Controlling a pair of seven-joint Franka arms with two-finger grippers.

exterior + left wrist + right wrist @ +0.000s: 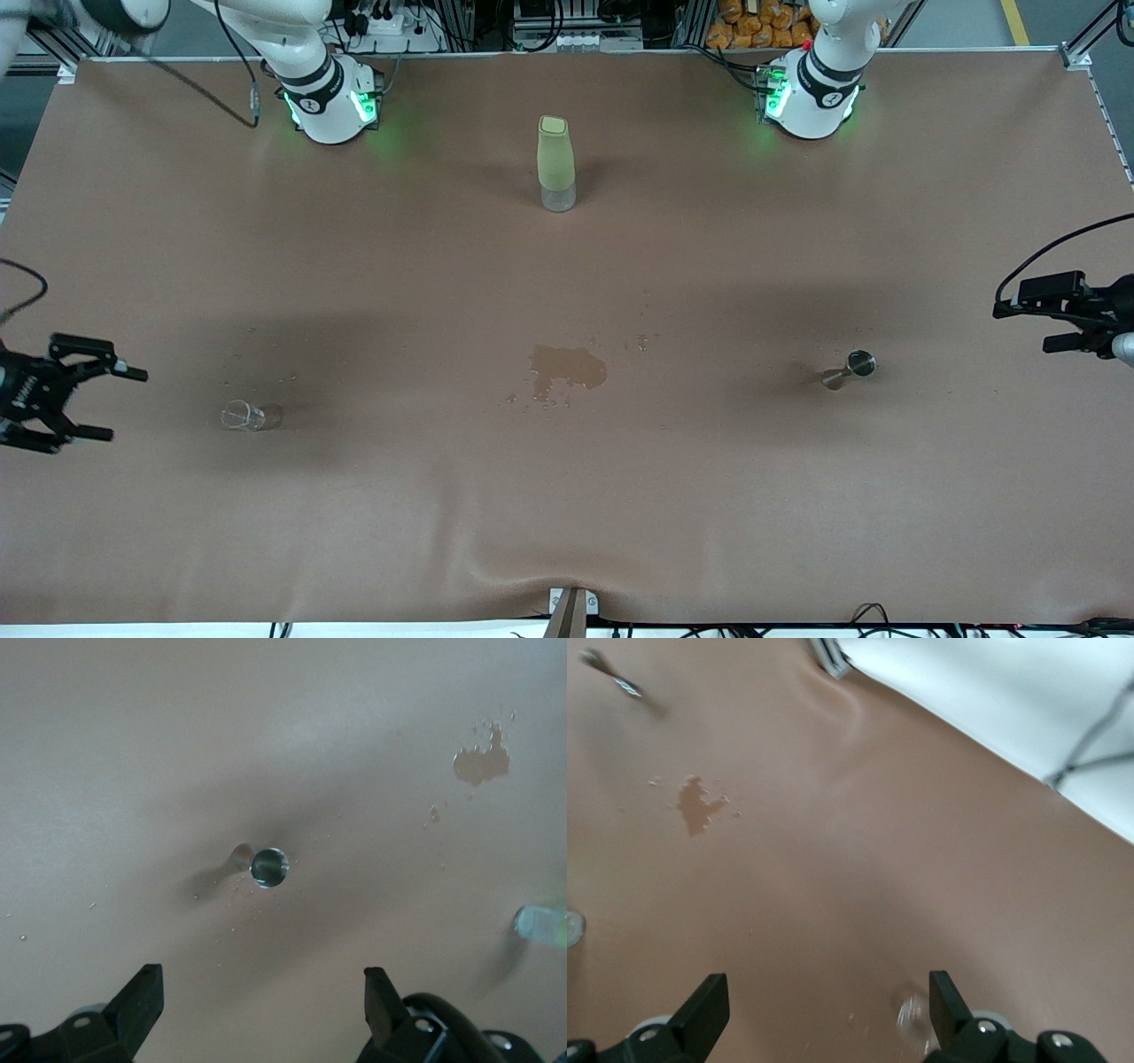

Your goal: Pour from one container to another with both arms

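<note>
Jaws on both grippers stand wide apart and hold nothing: your right gripper (pixel 93 399) hangs at the frame's lower left beside the glass (pixel 251 415), your left gripper (pixel 1067 323) at mid-right near the steel jigger (pixel 849 369). Both vessels stand free, a spill (pixel 567 368) between them; whether pouring is done, you cannot tell.

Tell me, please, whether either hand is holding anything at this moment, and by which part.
Nothing is held: the left hand and the right hand are both open, up at the table's ends.
</note>
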